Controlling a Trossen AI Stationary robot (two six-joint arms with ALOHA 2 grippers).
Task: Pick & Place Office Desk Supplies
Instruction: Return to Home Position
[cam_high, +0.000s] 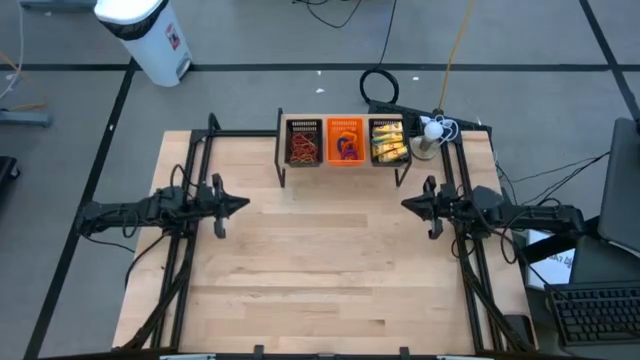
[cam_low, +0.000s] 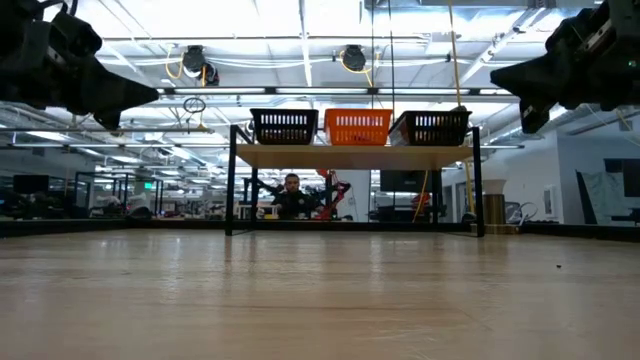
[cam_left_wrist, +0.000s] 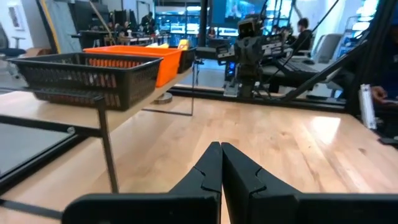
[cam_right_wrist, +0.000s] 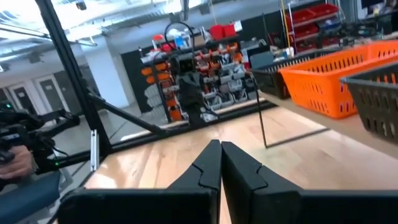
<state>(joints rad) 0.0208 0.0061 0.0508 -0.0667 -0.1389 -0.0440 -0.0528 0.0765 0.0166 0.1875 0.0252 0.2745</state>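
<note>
- The left end effector (cam_high: 243, 204) hangs over the left side of the pale wooden table (cam_high: 320, 280), pointing inward toward the middle. Its two dark fingers (cam_left_wrist: 208, 168) are pressed together with nothing between them.
- The right end effector (cam_high: 405, 205) mirrors it over the table's right side, also pointing inward. Its fingers (cam_right_wrist: 210, 163) are likewise pressed together and empty.
- Both end effectors are raised above the tabletop, well apart from each other and from the shelf.
- A low wooden shelf on black metal legs (cam_low: 350, 156) stands at the table's far edge, with three trays side by side on it.
- The left black mesh tray (cam_low: 284, 126) holds the thin red-brown rubber bands (cam_high: 303, 148).
- The small orange plastic tray (cam_low: 358, 127) in the middle holds the purple and blue rings (cam_high: 346, 149).
- The right black mesh tray (cam_low: 432, 127) holds the small yellow rectangular packets (cam_high: 390, 144).
- None of these supplies lies on the tabletop in the high view; all sit inside the trays on the shelf.
- In the low view, a person (cam_low: 291, 196) sits in the room beyond the table, seen under the shelf.
- A white waste bin (cam_high: 150, 35) stands on the grey floor, beyond the table's far left corner.
</note>
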